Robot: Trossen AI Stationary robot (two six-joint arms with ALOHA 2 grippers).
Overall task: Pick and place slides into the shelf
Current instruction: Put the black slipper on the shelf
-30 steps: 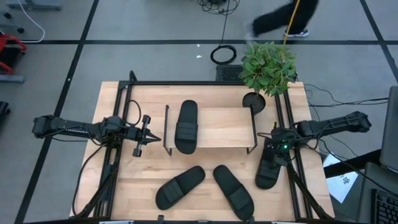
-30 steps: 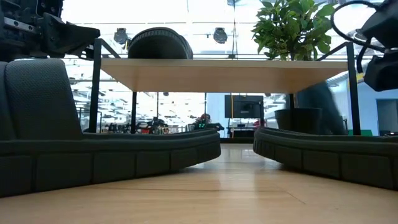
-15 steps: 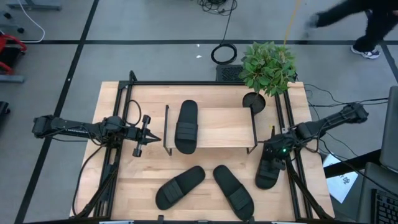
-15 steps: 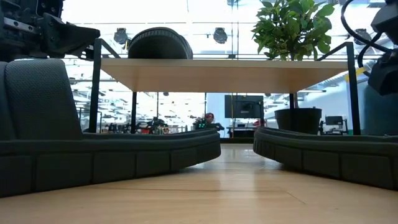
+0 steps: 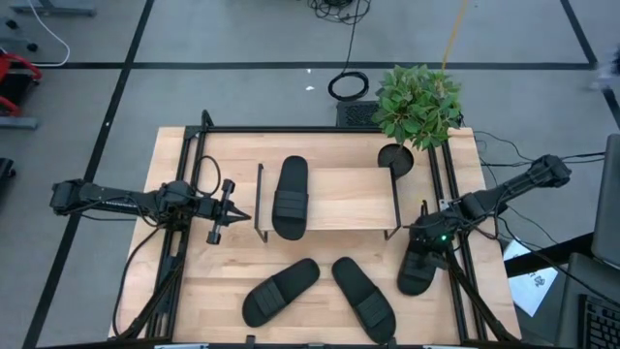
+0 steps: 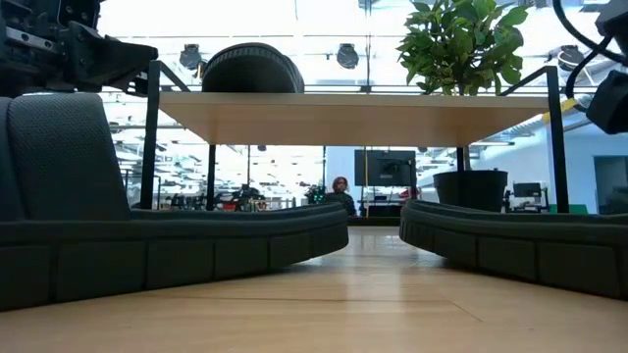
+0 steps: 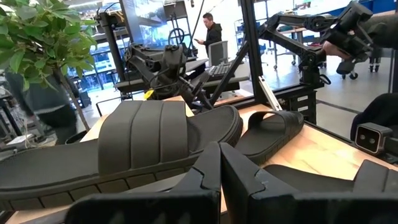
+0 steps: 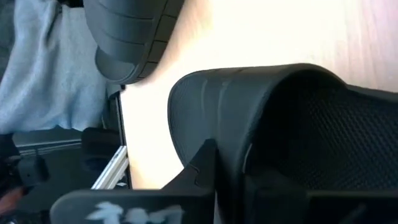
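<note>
Four sandals: one lies on the shelf [image 5: 329,199] toward its left end, two lie side by side near the desk's [image 5: 320,267] front edge, and one sits at the right edge under the right arm.
Shelf sandal [image 5: 290,197]: lengthwise across the board, with bare board to its right.
Front pair: left one [image 5: 280,291] and right one [image 5: 363,291], heels angled toward each other, close but apart.
Right-edge sandal [image 5: 420,260]: on the desk beside the frame rail.
Right claw [image 5: 429,240]: down at this sandal's strap; the wrist view shows a finger [image 8: 202,165] pressed against the ribbed strap, seemingly one finger each side, pinching it.
Left claw [image 5: 237,215]: waiting near the left end of the shelf, fingers pressed together.
Risk, grip: the strap is soft, so a hold on it alone may let the sole swing or slip out when lifted.
Risk, path: the sandal is close to the frame rail and the shelf's black end frame, and could catch on either.
Risk, plant [image 5: 418,102]: the pot at the back right corner could be bumped.
Writing: none readable.
</note>
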